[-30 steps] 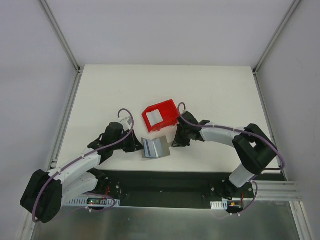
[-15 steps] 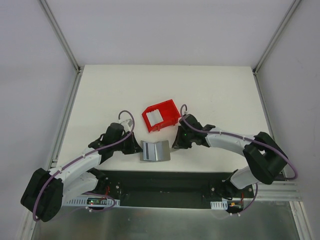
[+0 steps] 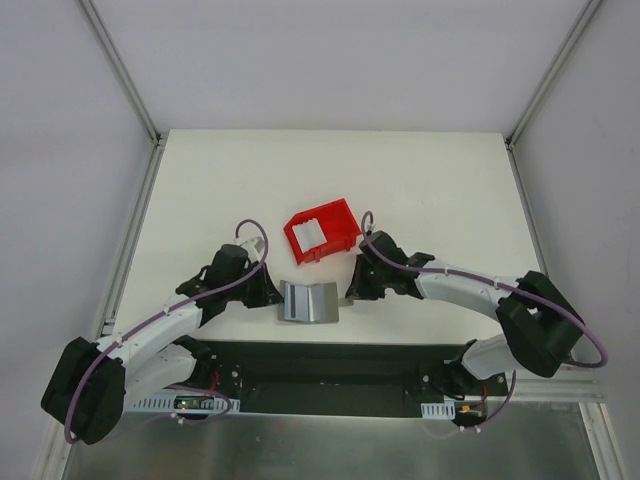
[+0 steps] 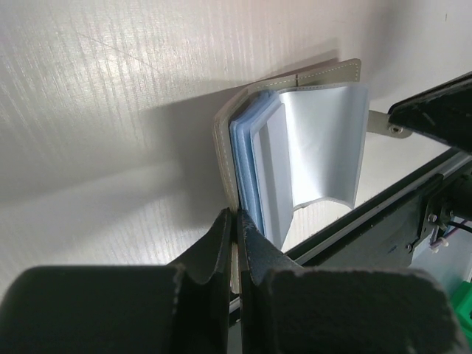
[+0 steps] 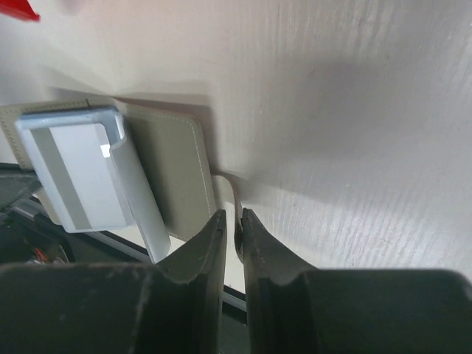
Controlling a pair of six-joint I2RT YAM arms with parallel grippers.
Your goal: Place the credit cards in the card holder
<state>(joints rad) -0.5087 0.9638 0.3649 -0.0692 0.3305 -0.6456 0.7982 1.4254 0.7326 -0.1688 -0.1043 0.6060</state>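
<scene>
The grey card holder (image 3: 308,301) lies open near the table's front edge between both grippers. My left gripper (image 3: 272,293) is shut on its left cover edge; in the left wrist view the gripper (image 4: 236,221) pinches that cover, beside the light-blue slots (image 4: 254,155). My right gripper (image 3: 347,295) is shut on the holder's snap strap (image 5: 234,199), seen at the gripper (image 5: 234,225) in the right wrist view. A pale credit card (image 5: 70,173) with a grey stripe sits on the holder's inside. More white cards (image 3: 308,235) lie in the red bin (image 3: 335,222).
The red bin stands just behind the card holder, and its corner shows in the right wrist view (image 5: 18,9). The table's front edge and a black mounting rail (image 3: 330,365) run right below the holder. Metal frame posts (image 3: 130,90) stand at the table's back corners.
The card holder has turned from tilted to square with the table's front edge and lies flatter. The right arm's elbow has swung right and down. Both grippers stay shut on it.
</scene>
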